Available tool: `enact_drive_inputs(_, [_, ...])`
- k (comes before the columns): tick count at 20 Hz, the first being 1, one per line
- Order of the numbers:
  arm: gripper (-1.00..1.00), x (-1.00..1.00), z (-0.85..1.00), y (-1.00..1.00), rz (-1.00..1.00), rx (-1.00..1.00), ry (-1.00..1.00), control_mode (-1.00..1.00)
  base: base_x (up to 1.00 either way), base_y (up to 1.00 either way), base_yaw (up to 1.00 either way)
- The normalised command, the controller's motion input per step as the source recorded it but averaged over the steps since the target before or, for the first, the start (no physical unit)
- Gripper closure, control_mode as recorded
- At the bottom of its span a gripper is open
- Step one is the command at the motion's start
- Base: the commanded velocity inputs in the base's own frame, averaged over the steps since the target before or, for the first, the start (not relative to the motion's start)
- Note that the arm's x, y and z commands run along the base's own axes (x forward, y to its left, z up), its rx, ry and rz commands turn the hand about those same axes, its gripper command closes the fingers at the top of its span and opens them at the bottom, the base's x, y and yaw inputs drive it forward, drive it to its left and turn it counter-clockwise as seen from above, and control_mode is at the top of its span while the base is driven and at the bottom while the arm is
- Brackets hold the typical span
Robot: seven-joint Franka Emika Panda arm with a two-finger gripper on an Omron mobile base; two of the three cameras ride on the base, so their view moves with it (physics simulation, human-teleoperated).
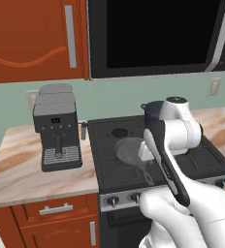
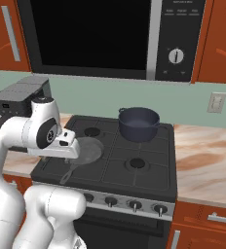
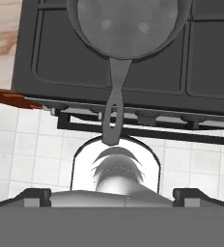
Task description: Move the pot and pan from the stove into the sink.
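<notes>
Spread wide and gripping nothing, the gripper [image 3: 112,193] hangs above the stove [image 2: 149,170]. On the stove's front left burner sits the pan [image 3: 128,24]; on its back right burner, the pot [image 2: 139,124].

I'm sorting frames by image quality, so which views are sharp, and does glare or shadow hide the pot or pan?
Left base view: evenly lit, no glare, but the arm covers most of the pot and part of the pan. Right base view: crisp, both clear on the stove, soft shadows only. Hand view: sharp, flat light, the pan's handle well defined.
</notes>
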Motion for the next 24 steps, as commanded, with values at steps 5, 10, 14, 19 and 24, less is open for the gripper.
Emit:
enact_drive_inputs(5, [-1.0,0.05,-0.25,0.05,0.0,-0.03,0.0,-1.0,0.0,0.0,0.0])
enact_drive_inputs(10, [-1.0,0.08,-0.25,0.04,0.0,-0.06,-0.02,-1.0,0.0,0.0,0.0])
enact_drive_inputs(14, [-1.0,0.09,-0.24,0.0,0.0,-0.06,-0.03,-1.0,0.0,0.0,0.0])
enact_drive_inputs(19, [-1.0,0.15,-0.24,0.0,0.0,-0.02,-0.03,-1.0,0.0,0.0,0.0])
enact_drive_inputs(24, [-1.0,0.17,-0.28,0.0,-0.01,0.0,-0.05,-1.0,0.0,0.0,0.0])
